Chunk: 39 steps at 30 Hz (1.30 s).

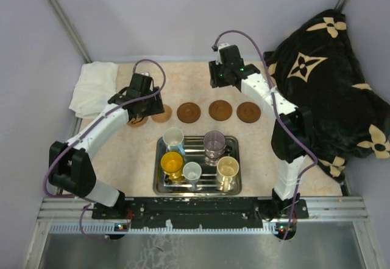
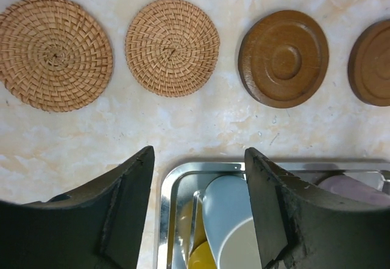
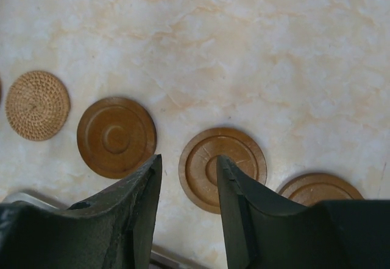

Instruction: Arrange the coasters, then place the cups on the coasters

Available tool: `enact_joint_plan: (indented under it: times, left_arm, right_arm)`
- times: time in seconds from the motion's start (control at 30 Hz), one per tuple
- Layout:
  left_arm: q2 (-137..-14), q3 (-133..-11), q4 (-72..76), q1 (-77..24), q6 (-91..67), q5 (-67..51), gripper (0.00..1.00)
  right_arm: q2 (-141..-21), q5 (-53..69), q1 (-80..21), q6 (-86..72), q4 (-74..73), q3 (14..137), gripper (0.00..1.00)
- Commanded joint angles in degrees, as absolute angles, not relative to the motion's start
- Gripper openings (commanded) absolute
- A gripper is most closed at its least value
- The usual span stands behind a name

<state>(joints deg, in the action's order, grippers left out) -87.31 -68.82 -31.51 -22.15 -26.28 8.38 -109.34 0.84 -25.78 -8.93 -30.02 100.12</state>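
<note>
Coasters point(image 1: 189, 112), where are they now? asks Ana.

Ben: All five lie flat in one row on the table point(image 1: 122, 159), just behind the tray point(image 1: 239, 165), and none touches another. On the left are the woven coasters point(image 2: 172, 47), two of them; the other three are the wooden coasters point(image 2: 283, 58).

Ana: And the cups point(image 1: 214, 141)?

Ben: All five stand in the tray, close together. No cup is on a coaster yet.

Ana: What do the hands hold?

Ben: Nothing. The left gripper point(image 2: 198, 156) hangs near the woven pair with its jaws wide apart. The right gripper point(image 3: 189, 159) hangs near the wooden ones, its jaws apart more narrowly.

Ana: How will the things handle?

Ben: I judge the discs light and stiff but thin, so a finger must catch the low edge. The woven surface should slip less. The cups look glazed, smooth and breakable. I would pinch one wall at the rim, on the side away from the neighbours, perhaps starting with the light blue cup point(image 2: 228, 220) at the tray's corner.
</note>
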Motion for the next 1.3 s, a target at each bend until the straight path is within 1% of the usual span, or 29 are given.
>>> enact_joint_plan:
  times: [0.0, 0.07, 0.2, 0.33, 0.43, 0.53, 0.57, 0.6, 0.63, 0.67, 0.77, 0.83, 0.87, 0.93, 1.0, 1.1, 1.2, 1.27]
  left_arm:
    - [-82.89, -67.85, -32.36, -22.67, -26.29, 9.64, 0.69]
    - [-82.87, -67.45, -32.47, -22.71, -27.02, 9.22, 0.71]
    - [-82.67, -66.89, -31.1, -22.68, -29.43, 9.47, 0.72]
    - [-80.14, -65.81, -26.13, -22.75, -28.87, 10.1, 0.74]
    - [-78.62, -65.19, -22.48, -22.68, -26.71, 11.38, 0.76]
    - [-77.6, -63.84, -16.94, -22.73, -23.0, 12.27, 0.82]
    - [-77.28, -63.33, -14.59, -22.75, -21.43, 12.71, 0.85]
    - [-77.18, -63.52, -13.14, -22.76, -20.31, 12.83, 0.88]
    - [-77.28, -64.3, -12.61, -22.71, -19.38, 13.58, 0.91]
    - [-77.4, -65.68, -12.19, -22.69, -18.23, 13.82, 0.94]
    - [-78.06, -68.47, -11.81, -22.67, -14.33, 15.23, 0.99]
    - [-78.52, -69.02, -12.11, -22.61, -12.32, 17.16, 1.0]
    - [-78.57, -68.68, -12.1, -22.6, -11.97, 18.5, 1.0]
    - [-78.21, -68.09, -12.12, -22.6, -11.59, 20.76, 0.97]
    - [-77.94, -68.24, -12.83, -22.67, -10.46, 20.86, 0.96]
    - [-78.62, -69.51, -15.74, -22.6, -9.68, 21.22, 0.95]
    - [-79.69, -70.01, -19.54, -22.29, -13.34, 27.21, 0.87]
    - [-80.46, -71.07, -24.06, -19.89, -17.81, 27.19, 0.86]
  right_arm:
    - [-106.51, -0.09, -26.43, -7.91, -30.41, 100.12, 0.43]
    - [-106.0, -0.45, -27.25, -7.69, -30.6, 99.31, 0.43]
    - [-105.77, -2.71, -29.31, -6.44, -30.87, 99.29, 0.45]
    - [-106.4, -2.49, -30.22, -6.96, -29.87, 102.4, 0.42]
    - [-105.39, -0.63, -30.23, -8.46, -25.86, 102.84, 0.41]
    - [-103.53, 4.48, -30.24, -8.96, -17.37, 99.38, 0.42]
    - [-103.09, 6.69, -30.3, -8.67, -12.81, 98.07, 0.38]
    - [-103.05, 7.45, -30.54, -7.71, -9.79, 97.21, 0.29]
    - [-103.15, 6.04, -31.0, -6.96, -7.92, 97.09, 0.24]
    - [-103.71, 3.17, -31.75, -6.59, -6.96, 97.83, 0.23]
    - [-108.44, 1.01, -32.86, -6.07, -12.94, 106.84, 0.26]
    - [-112.28, 2.26, -32.88, -6.62, -18.56, 114.36, 0.28]
    - [-113.8, 2.93, -33.04, -7.3, -20.67, 116.31, 0.29]
    - [-116.36, 4.39, -33.32, -8.86, -25.87, 118.65, 0.29]
    - [-117.33, 4.75, -34.3, -9.28, -30.35, 118.47, 0.27]
    - [-115.96, -0.83, -38.35, -7.46, -34.6, 114.47, 0.27]
    - [-115.75, -9.39, -44.0, -4.72, -39.11, 112.61, 0.33]
    - [-115.89, -12.3, -46.86, -4.75, -42.79, 112.77, 0.41]
